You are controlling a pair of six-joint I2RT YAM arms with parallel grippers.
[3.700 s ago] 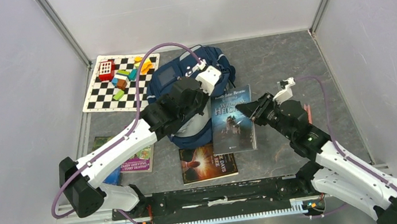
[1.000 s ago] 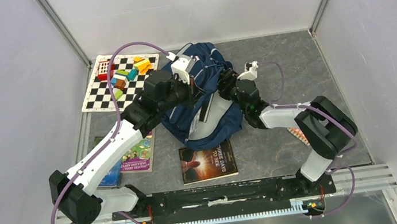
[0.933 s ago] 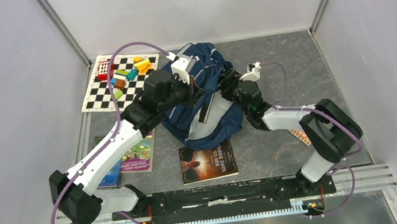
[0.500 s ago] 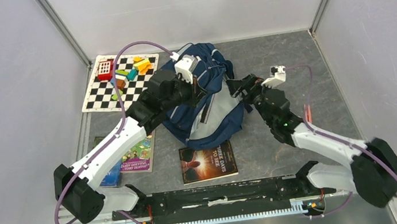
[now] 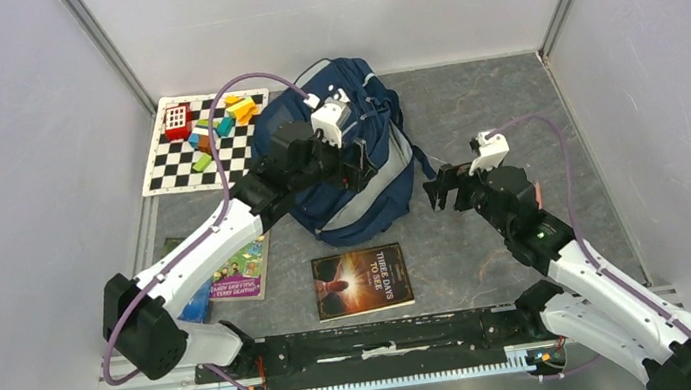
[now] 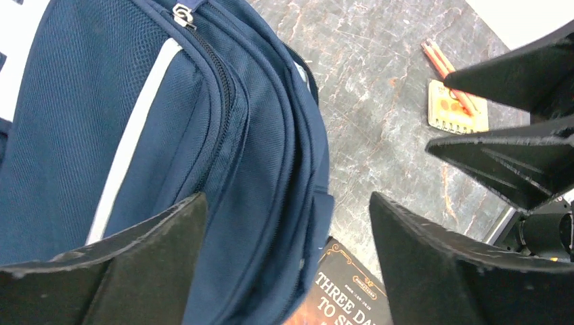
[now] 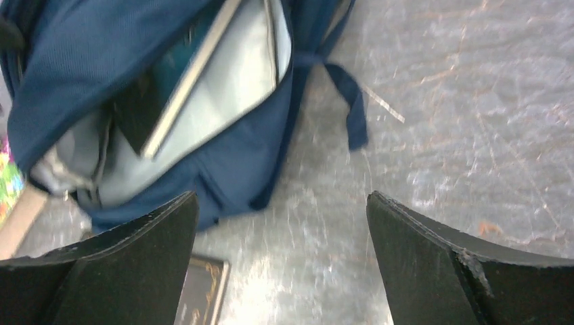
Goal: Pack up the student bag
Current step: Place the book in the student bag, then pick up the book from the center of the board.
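Note:
The student bag (image 5: 330, 147), navy with grey stripes, lies at the back middle of the table. In the right wrist view the student bag (image 7: 101, 61) gapes open on pale grey lining, with a dark book (image 7: 179, 88) inside. My left gripper (image 5: 363, 167) hovers open over the bag's right side; in its own view the left gripper (image 6: 285, 200) has blue fabric of the student bag (image 6: 135, 135) and bare table below its spread fingers. My right gripper (image 5: 442, 189) is open and empty to the right of the bag, above bare table; the right gripper (image 7: 281, 196) holds nothing.
A "Three Days to See" book (image 5: 363, 280) lies in front of the bag. A children's book (image 5: 235, 270) is at the front left. A chessboard (image 5: 179, 171) with coloured blocks (image 5: 217, 131) sits at the back left. A small notebook with pencils (image 6: 457, 101) lies right of the bag.
My left gripper has opened and let go of the bag's edge, and the bag has settled. My right arm has drawn back to the right, out of the bag's opening, jaws wide.

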